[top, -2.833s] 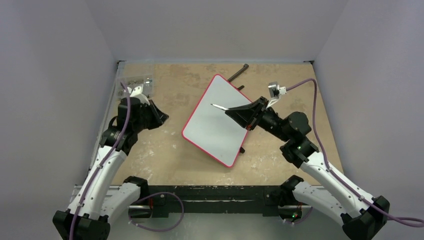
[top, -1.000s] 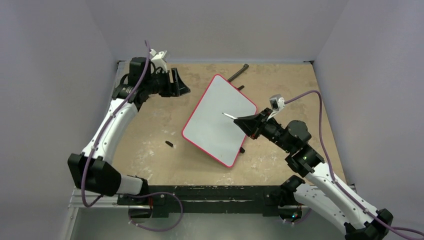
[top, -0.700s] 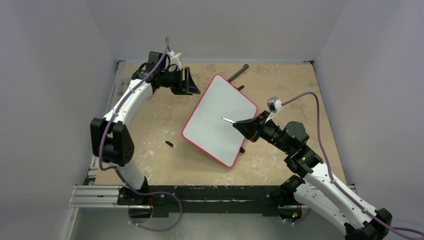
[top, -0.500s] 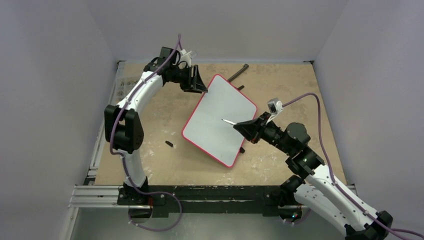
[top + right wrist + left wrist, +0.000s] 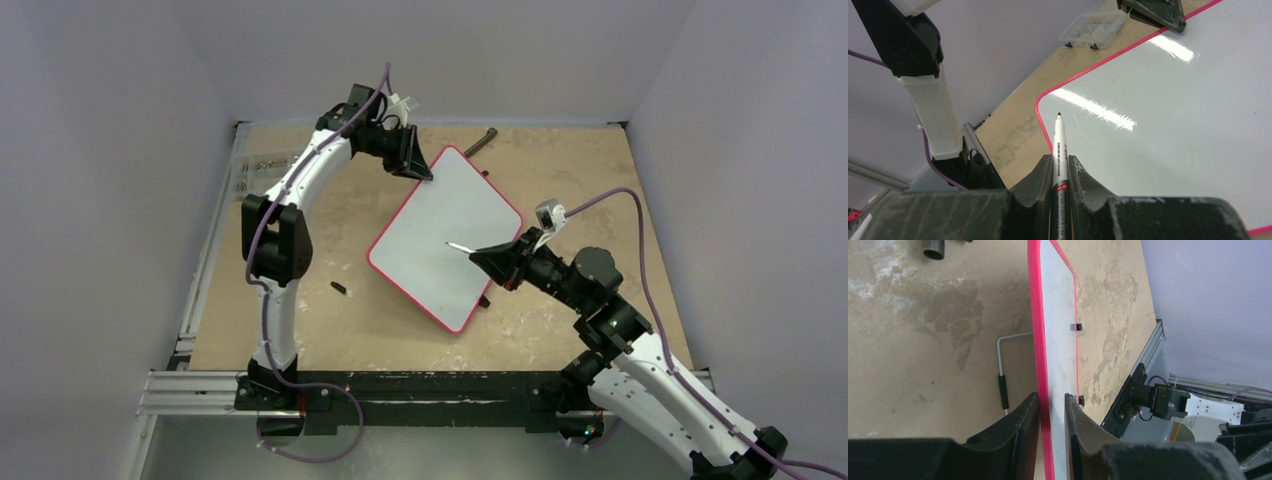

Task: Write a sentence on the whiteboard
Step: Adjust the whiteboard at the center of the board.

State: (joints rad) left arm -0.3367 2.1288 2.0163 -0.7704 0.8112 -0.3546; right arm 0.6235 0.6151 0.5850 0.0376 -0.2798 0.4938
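Mottled tan tabletop (image 5: 570, 180) is occupied centrally by a flat white, red-rimmed whiteboard (image 5: 440, 240). Its 11 o'clock corner is pinched between the left gripper (image 5: 425, 172) jaws. A white marker pen (image 5: 458, 246), clamped in the right gripper (image 5: 480, 255), is held over the board's middle. A small black cap (image 5: 339, 288) lies at the board's 8 o'clock, and a black bar (image 5: 480, 141) at 12.

Top camera: high behind arms, looking down on whole table (image 5: 580, 170). Left wrist: close, edge-on to whiteboard (image 5: 1058, 340). Right wrist: close, low across same board's face.
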